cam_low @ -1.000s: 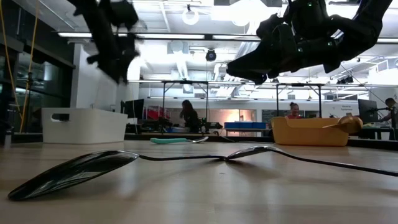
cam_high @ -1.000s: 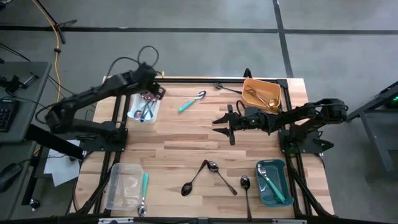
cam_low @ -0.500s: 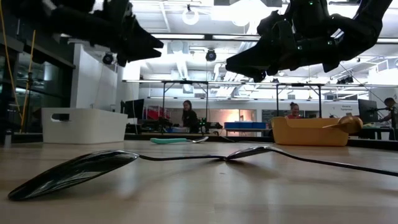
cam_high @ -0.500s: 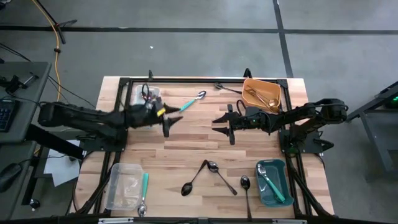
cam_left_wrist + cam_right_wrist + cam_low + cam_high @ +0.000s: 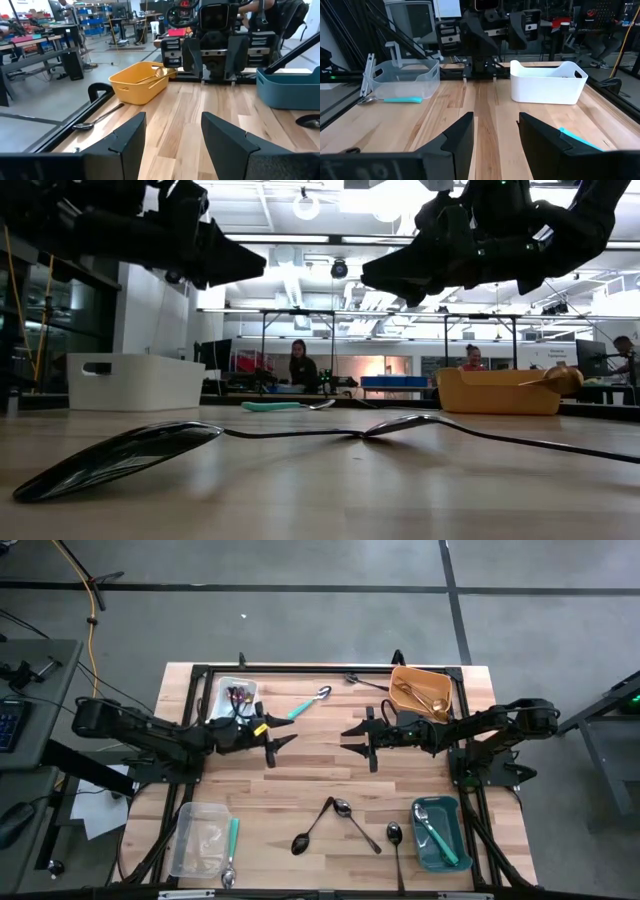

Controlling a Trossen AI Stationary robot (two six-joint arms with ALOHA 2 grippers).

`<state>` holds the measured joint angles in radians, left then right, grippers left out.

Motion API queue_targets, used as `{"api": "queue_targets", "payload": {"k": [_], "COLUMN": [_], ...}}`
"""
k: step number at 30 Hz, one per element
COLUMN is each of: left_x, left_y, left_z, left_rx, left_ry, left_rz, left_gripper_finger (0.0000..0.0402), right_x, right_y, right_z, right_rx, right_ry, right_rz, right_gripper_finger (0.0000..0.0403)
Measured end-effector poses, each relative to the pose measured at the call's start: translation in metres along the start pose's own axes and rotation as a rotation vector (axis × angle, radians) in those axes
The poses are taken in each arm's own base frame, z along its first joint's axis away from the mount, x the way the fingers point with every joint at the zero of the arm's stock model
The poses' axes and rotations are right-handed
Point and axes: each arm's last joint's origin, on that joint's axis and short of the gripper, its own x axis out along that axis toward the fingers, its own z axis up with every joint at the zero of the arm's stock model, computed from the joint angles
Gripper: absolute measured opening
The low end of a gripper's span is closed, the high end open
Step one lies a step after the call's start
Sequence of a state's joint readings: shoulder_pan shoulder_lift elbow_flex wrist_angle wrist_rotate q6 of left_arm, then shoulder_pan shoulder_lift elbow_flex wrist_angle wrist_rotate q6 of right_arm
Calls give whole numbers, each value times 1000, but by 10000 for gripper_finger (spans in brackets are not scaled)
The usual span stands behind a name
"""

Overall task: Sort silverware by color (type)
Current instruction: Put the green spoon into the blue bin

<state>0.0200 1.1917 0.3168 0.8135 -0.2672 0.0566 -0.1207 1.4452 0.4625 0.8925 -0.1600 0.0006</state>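
Now: four black spoons point(image 5: 338, 819) on table; left gripper point(image 5: 274, 740), right gripper point(image 5: 357, 738) jaws spread, empty.

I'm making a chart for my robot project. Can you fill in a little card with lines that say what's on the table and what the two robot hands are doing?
table: wooden table
white bin: far left, holds rainbow spoons
yellow bin: far right, holds gold spoons
blue bin: near right, holds a teal-handled spoon
clear bin: near left, looks empty; teal-handled spoon lies beside it
loose pieces: teal-handled spoon at far middle; three black spoons near the front, one at the far edge
left gripper: open, empty, above mid-table
right gripper: open, empty, facing the left one
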Motion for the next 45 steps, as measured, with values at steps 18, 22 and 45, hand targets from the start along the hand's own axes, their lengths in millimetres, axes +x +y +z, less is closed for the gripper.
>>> {"api": "queue_targets", "payload": {"k": [18,22,45], "left_x": [63,101,157], "left_y": [31,71,131], "left_z": [18,18,-72], "left_rx": [-123,-175,-304], "left_ry": [337,628,1036], "left_rz": [269,337,368], "left_gripper_finger": [184,184,180], "right_x": [0,0,0], "right_y": [3,3,3], "right_z": [1,2,1], "right_rx": [-4,-5,-8], "right_ry": [-15,-18,-15], "right_rz": [11,11,11], "right_gripper_finger": [151,151,151]}}
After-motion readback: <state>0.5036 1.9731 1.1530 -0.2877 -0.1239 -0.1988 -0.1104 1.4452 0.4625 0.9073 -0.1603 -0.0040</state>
